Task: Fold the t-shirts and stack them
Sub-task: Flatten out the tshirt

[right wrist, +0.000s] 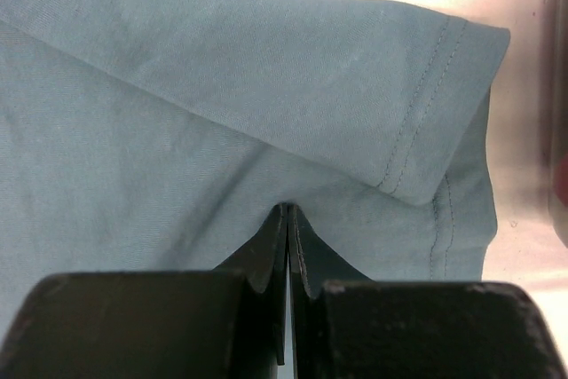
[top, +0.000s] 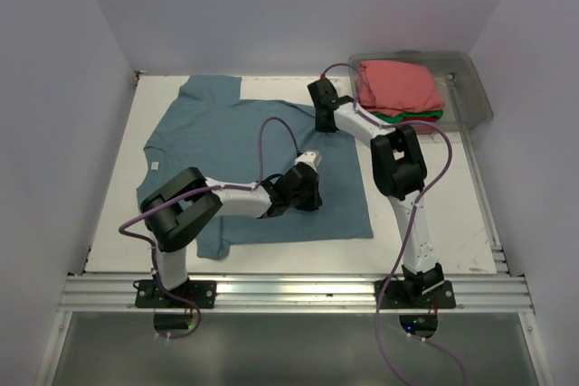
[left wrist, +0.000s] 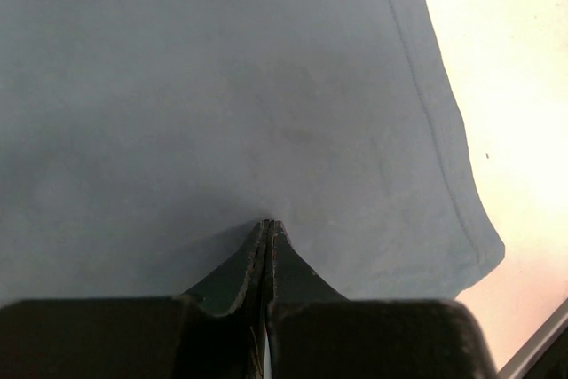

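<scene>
Finding 1, left side. The left tool (top: 306,174) stands over the near right part of the slate-blue t-shirt (top: 226,151), which lies opened flat on the counter (top: 425,214), from centre out toward 9 o'clock. In the left wrist view its fingers (left wrist: 244,264) are pressed together with the tips down on the cloth. Whether any fabric is caught between them, you cannot tell from here. A stitched hem runs past at 3 o'clock of the tips to a free corner near 4 o'clock.

Finding 2, centre right. The right tool (top: 323,106) sits at the shirt's far edge, toward 12 o'clock of the left tool. Its fingers (right wrist: 266,255) are likewise closed tight, tips on the cloth just below a stitched edge that lies doubled over on itself. Again, no pinch can be confirmed.

Finding 3, right side. A clear bin (top: 475,97) at 1 o'clock holds folded shirts, a salmon-pink tee (top: 398,83) on top and a green tee (top: 416,117) showing beneath it.

Assessment. The blue shirt is judged light, limp and without stiffness. It will sag and drag rather than hinge, and one layer may slide over another. Take hold at stitched hems and corners, where the cloth is thicker and grips better, one tool at each end of the edge to be folded. Flatten the doubled-over edge first, or the fold will likely set crooked.
</scene>
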`<state>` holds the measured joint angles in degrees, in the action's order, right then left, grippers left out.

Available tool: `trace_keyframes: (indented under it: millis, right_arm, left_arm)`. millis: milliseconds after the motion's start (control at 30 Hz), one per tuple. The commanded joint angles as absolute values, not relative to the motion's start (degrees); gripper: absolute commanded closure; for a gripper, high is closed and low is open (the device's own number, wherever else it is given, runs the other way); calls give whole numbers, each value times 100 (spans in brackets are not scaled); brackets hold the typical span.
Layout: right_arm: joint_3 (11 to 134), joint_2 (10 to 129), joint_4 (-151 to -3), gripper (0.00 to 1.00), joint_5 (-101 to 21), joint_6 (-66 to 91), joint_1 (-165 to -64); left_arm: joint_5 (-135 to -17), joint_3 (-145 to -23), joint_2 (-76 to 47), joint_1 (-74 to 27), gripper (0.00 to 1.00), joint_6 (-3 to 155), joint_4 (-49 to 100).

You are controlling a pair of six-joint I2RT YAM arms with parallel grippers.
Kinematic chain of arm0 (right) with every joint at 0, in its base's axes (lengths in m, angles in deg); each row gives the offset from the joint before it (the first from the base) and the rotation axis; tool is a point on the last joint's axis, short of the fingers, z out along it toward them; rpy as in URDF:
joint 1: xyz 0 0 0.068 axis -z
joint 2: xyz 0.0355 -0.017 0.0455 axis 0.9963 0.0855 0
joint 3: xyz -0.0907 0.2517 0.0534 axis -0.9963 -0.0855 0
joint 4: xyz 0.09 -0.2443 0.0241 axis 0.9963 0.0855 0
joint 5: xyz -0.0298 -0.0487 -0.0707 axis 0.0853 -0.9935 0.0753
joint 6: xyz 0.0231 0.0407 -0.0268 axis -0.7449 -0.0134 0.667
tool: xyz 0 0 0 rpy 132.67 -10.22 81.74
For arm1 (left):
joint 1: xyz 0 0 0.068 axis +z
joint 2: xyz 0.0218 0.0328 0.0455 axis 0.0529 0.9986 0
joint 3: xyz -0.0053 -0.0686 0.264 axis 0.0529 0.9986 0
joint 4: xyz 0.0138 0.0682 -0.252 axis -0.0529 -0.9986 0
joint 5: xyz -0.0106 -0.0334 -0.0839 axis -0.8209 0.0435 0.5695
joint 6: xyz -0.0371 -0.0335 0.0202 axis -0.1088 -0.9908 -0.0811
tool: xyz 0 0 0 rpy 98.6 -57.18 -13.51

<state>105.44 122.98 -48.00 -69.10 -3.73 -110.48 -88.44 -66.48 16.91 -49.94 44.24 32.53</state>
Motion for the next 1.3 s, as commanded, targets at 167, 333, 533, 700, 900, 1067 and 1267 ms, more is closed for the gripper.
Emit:
trace_keyframes:
  millis: [167,333,533,700,900,1067,1267]
  right_arm:
    - [10892,12710,-4436,100,-6929,-301,-10821]
    - [11891,13333,-4077,100,-6824,-257,-10663]
    - [13577,14467,-3541,100,-6552,-109,-10426]
    - [13734,14375,-3845,100,-6569,-143,-10223]
    - [14334,14703,-4112,100,-6726,-20,-10197]
    - [14136,14627,-4550,100,-6779,-37,-10127]
    - [14084,14531,-4813,100,-6815,59,-10074]
  left_arm:
    - [-8855,-6578,1749,-5277,100,4427,3512]
    - [-8882,-6218,1714,-5427,100,4269,3451]
    - [-8899,-6033,1679,-5471,100,4207,3372]
    - [-8838,-5971,1714,-5489,100,4180,3345]
    - [-8768,-6024,1802,-5506,100,4154,3284]
    - [-8777,-5962,1775,-5533,100,4110,3249]
    - [-8768,-5813,1714,-5568,100,4040,3248]
